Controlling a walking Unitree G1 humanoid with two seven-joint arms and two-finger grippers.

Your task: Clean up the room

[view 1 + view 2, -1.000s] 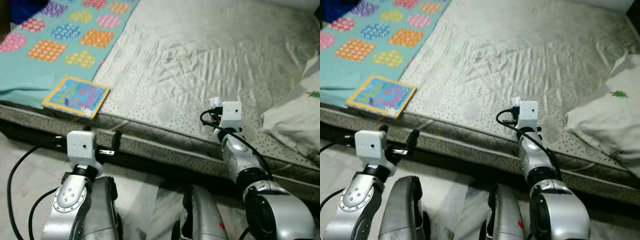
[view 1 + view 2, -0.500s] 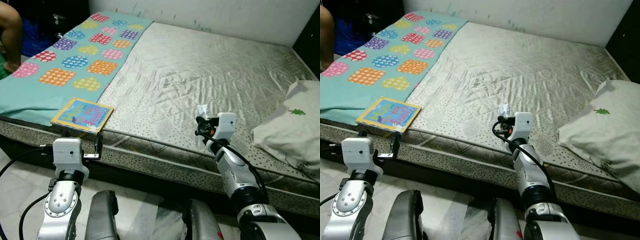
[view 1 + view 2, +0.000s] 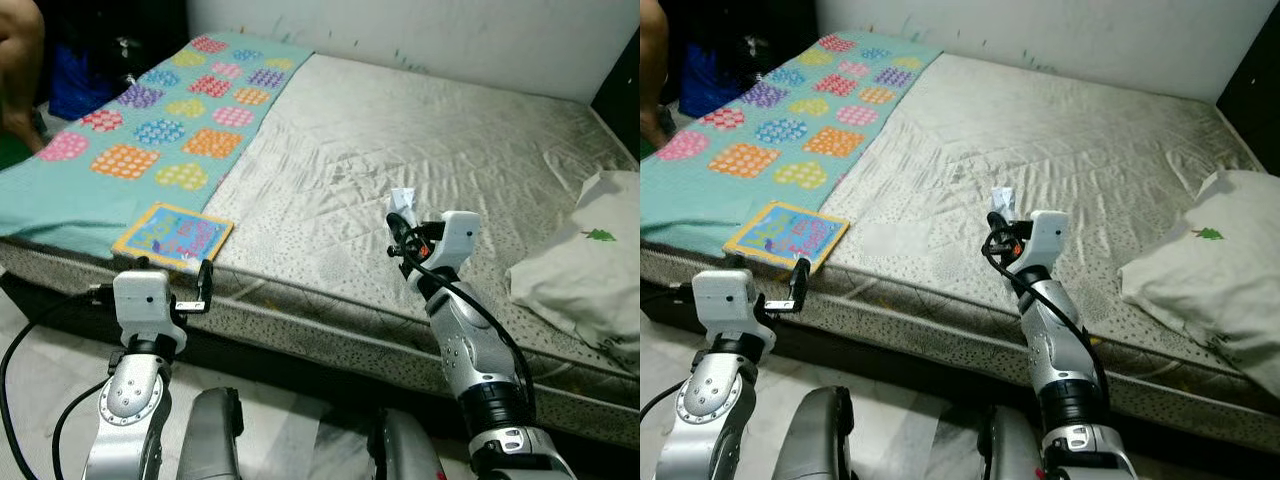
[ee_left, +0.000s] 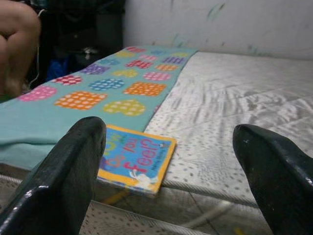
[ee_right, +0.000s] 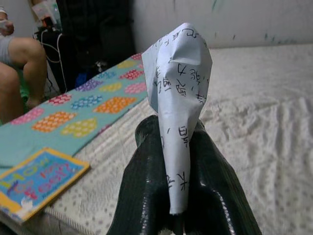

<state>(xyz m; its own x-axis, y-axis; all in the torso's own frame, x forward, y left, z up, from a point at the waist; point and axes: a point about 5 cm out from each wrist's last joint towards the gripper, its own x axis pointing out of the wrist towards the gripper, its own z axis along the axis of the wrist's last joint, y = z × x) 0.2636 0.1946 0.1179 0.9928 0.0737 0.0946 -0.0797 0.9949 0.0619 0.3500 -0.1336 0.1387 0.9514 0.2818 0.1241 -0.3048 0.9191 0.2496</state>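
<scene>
My right gripper (image 5: 171,161) is shut on a crumpled white paper with printed characters (image 5: 181,88), held above the near part of the grey mattress (image 3: 420,140); the paper (image 3: 402,200) sticks up from the fingers. A colourful children's book (image 3: 172,235) lies at the mattress's front left edge, partly on the teal patterned blanket (image 3: 150,130). My left gripper (image 4: 171,166) is open, in front of the mattress, pointing at the book (image 4: 134,159) with nothing between its fingers.
A white pillow (image 3: 585,260) lies at the bed's right side. A person's leg (image 4: 17,44) and dark clutter are beyond the bed's far left corner. The white wall (image 3: 420,30) runs behind the bed. Pale floor lies under my arms.
The camera has tilted up and back, showing the whole bed. My right gripper with the paper has risen slightly over the mattress. The left gripper has risen to about the height of the mattress's top edge.
</scene>
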